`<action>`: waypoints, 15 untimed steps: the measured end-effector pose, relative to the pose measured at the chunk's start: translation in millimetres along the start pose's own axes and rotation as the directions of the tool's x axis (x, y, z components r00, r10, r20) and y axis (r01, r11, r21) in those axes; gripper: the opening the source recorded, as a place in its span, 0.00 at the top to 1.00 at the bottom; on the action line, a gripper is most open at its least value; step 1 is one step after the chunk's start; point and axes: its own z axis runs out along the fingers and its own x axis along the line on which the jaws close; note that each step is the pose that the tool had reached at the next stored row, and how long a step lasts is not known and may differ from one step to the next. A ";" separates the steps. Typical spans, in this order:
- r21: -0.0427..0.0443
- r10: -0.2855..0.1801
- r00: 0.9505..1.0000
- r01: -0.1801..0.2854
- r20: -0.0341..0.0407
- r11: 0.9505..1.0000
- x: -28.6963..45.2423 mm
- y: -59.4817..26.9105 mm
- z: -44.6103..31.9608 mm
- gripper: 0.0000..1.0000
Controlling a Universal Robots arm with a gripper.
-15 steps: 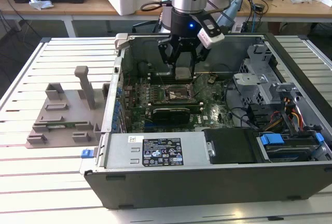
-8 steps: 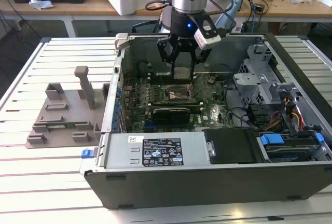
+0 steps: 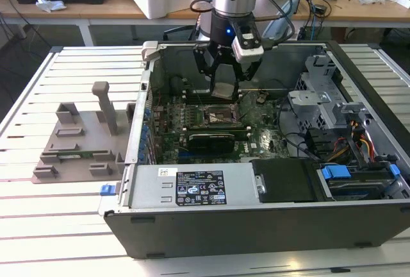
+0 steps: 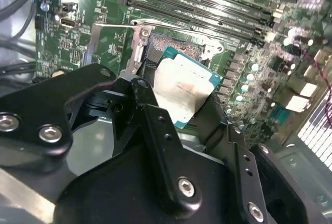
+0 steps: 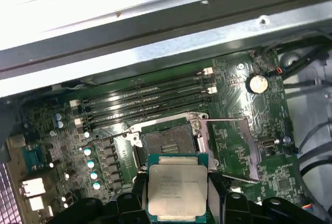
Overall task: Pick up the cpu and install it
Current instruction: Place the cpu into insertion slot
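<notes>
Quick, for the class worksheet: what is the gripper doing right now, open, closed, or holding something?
Gripper: shut on the cpu, held above the open socket.

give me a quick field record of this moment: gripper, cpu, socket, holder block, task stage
gripper: shut on the cpu, lowered inside the open case
cpu: clamped by two opposite edges, silver plate showing in both wrist views, held just off the socket
socket: empty, retention frame swung open
holder block: on the table, on the exterior view's left of the case
task stage: cpu picked up, not yet seated in the socket
</notes>
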 end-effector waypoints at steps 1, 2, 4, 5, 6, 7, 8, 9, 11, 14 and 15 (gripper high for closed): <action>0.001 0.030 1.000 -0.030 -0.002 1.000 0.0 0.0 0.0 0.45; 0.001 0.047 0.999 -0.047 -0.002 0.999 0.0 0.0 0.0 0.45; 0.002 0.072 0.997 -0.072 -0.003 0.997 -0.1 0.0 0.0 0.45; 0.003 0.087 0.996 -0.087 -0.004 0.996 -0.1 0.0 0.0 0.45; 0.003 0.100 0.995 -0.100 -0.005 0.995 -0.1 0.0 0.0 0.45; 0.004 0.112 0.994 -0.112 -0.005 0.994 -0.1 0.0 0.0 0.45; 0.005 0.133 0.991 -0.133 -0.006 0.991 -0.1 0.0 0.0 0.45; 0.005 0.143 0.990 -0.143 -0.007 0.990 -0.1 0.0 0.0 0.45; 0.006 0.173 0.985 -0.173 -0.008 0.985 -0.1 0.0 0.0 0.45; 0.008 0.231 0.973 -0.231 -0.011 0.973 -0.2 0.0 0.0 0.45; 0.008 0.260 0.966 -0.260 -0.013 0.966 -0.2 0.0 0.0 0.45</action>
